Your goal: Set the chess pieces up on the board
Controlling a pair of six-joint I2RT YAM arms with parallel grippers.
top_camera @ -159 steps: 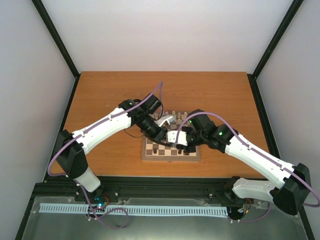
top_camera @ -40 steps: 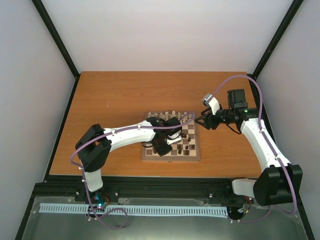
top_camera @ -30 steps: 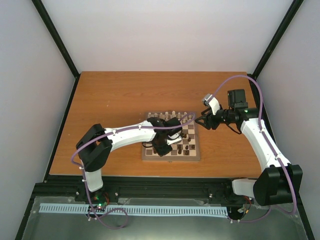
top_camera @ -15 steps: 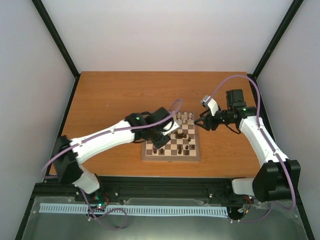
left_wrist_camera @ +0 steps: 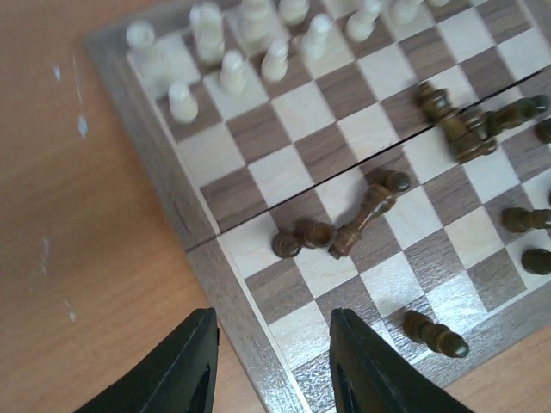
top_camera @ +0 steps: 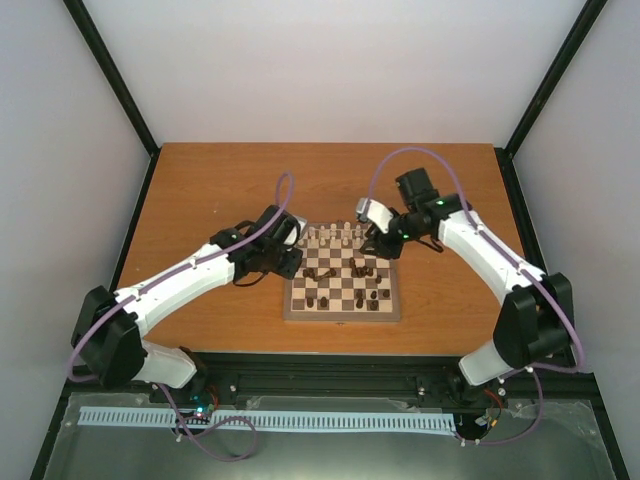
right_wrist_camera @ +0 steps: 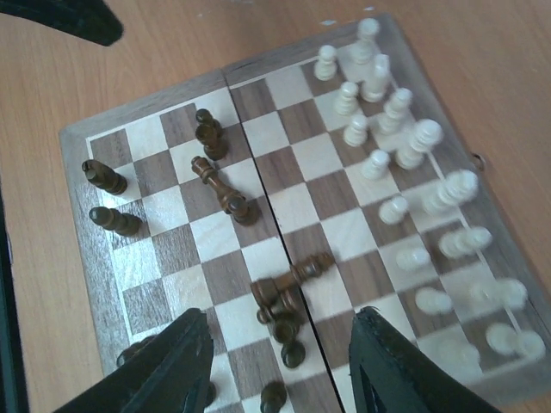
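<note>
The board (top_camera: pixel 340 315) lies at the middle of the table. Cream-white chess pieces (top_camera: pixel 340 237) stand in rows along its far edge. Dark brown chess pieces (top_camera: pixel 355 280) are scattered on the near half, some upright, several toppled. My left gripper (top_camera: pixel 291 260) hovers at the board's left edge, open, with only the border and edge squares between its fingers (left_wrist_camera: pixel 360 366). A fallen dark piece (left_wrist_camera: pixel 368 206) lies ahead of it. My right gripper (top_camera: pixel 379 247) hangs over the board's far right part, open and empty, above a heap of toppled dark pieces (right_wrist_camera: pixel 288 297). White pieces (right_wrist_camera: pixel 405 146) stand to its left.
The orange-brown table (top_camera: pixel 220 190) surrounds the board. Black frame posts (top_camera: pixel 110 75) and white walls close in the sides and back. The left arm's dark tip (right_wrist_camera: pixel 65 21) shows at the upper left of the right wrist view.
My left arm has drawn back from over the board to its left edge. My right arm has swung in from the table's right side to above the board's far right corner.
</note>
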